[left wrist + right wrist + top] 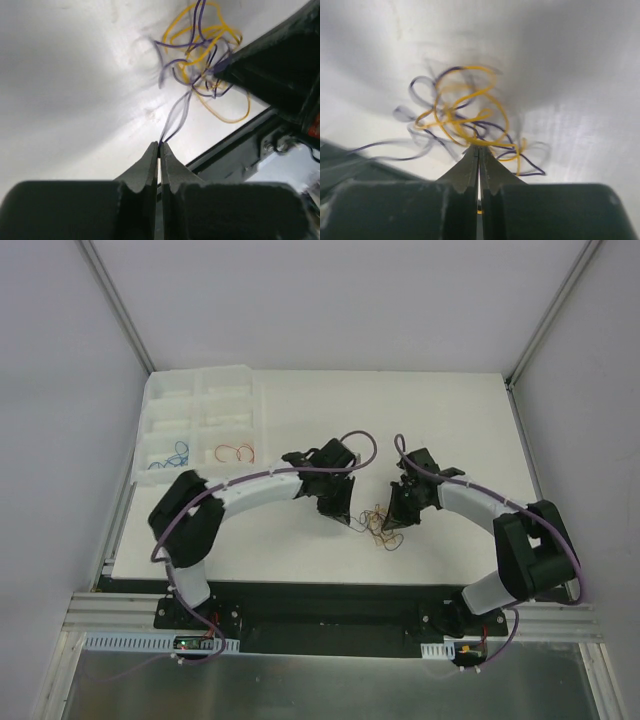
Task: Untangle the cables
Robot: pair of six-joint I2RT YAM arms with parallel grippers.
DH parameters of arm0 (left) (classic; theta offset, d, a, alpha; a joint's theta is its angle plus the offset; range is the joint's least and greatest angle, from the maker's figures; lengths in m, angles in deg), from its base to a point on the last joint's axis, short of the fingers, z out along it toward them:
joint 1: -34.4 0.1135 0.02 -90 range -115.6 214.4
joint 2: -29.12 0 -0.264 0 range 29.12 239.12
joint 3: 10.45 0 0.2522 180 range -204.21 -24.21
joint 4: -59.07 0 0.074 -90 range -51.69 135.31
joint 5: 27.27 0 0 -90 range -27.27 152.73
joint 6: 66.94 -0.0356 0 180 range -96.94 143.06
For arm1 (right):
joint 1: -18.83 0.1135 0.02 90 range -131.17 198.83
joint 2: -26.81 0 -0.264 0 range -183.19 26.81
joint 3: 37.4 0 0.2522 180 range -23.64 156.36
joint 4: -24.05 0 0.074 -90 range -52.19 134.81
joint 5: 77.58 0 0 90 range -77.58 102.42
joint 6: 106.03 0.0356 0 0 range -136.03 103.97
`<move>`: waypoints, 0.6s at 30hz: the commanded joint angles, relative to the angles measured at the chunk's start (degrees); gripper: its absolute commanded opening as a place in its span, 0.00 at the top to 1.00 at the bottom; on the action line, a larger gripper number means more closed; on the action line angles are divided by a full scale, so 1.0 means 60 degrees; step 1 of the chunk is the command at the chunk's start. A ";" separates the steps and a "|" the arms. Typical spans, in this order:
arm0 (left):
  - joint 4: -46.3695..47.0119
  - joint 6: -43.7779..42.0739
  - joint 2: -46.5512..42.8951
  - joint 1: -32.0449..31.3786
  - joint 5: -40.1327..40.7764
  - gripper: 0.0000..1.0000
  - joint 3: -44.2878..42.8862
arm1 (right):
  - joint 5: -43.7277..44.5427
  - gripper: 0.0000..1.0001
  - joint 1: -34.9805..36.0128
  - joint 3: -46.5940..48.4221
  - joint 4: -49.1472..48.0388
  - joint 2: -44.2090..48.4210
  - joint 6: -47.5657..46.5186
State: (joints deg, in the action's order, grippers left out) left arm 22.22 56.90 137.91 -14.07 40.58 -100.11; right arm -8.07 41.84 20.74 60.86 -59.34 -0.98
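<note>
The cables (384,525) lie as a small tangle of thin yellow and dark blue-purple wires on the white table, between my two grippers. My left gripper (160,144) is shut on a doubled dark blue-purple strand (176,114) that runs up into the tangle (202,55). In the top view the left gripper (352,524) sits just left of the bundle. My right gripper (479,148) is shut on a yellow wire (470,138) at the near edge of the tangle (462,107). From above, the right gripper (393,520) touches the bundle's right side.
A clear compartment box (150,425) stands at the table's back left. It holds blue wires (172,454) in one compartment and red wires (237,452) in another. The right gripper's black body (272,70) fills the left wrist view's upper right. The table's dark front rail (235,145) runs close by.
</note>
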 commanded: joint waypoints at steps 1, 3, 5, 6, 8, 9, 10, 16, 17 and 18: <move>-0.0617 -0.0102 -0.3054 -0.0140 0.4124 1.00 0.0784 | 0.3089 1.00 0.0077 0.0514 0.1738 0.0367 0.0011; -0.1158 -0.0453 -0.4021 -0.0140 0.5575 1.00 0.0726 | 0.3998 1.00 0.0077 0.0382 0.1900 0.0748 -0.0105; -0.1700 -0.0558 -0.4842 -0.0125 0.6965 1.00 0.0682 | 0.4585 1.00 0.0077 0.0309 0.2105 0.1071 -0.0266; -0.1950 -0.0616 -0.5180 -0.0140 0.7568 1.00 0.0609 | 0.4776 1.00 0.0063 0.0265 0.2178 0.1217 -0.0383; -0.2185 -0.1010 -0.5869 -0.0125 0.8609 1.00 0.0288 | 0.5244 0.98 0.0062 0.0264 0.2325 0.1379 -0.0617; -0.2274 -0.1273 -0.6045 -0.0125 0.8918 1.00 0.0025 | 0.5420 0.96 0.0048 0.0293 0.2355 0.1423 -0.0734; -0.2405 -0.1580 -0.6221 -0.0125 0.9270 1.00 -0.0238 | 0.5552 0.94 0.0048 0.0337 0.2413 0.1438 -0.0895; -0.2611 -0.3322 -0.6386 -0.0081 1.0578 1.00 -0.3017 | 0.5394 0.91 -0.0420 0.0352 0.2399 0.1234 -0.1277; -0.2640 -0.3732 -0.6196 -0.0081 1.0461 1.00 -0.3749 | 0.5378 0.91 -0.0435 0.0425 0.2384 0.1161 -0.1307; -0.2626 -0.4085 -0.6049 -0.0096 1.0445 1.00 -0.4308 | 0.5407 0.91 -0.0450 0.0498 0.2370 0.1044 -0.1321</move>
State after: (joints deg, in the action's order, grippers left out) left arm 6.83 43.40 100.34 -14.98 97.43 -113.18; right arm 22.57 40.24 22.49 73.29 -52.02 -6.64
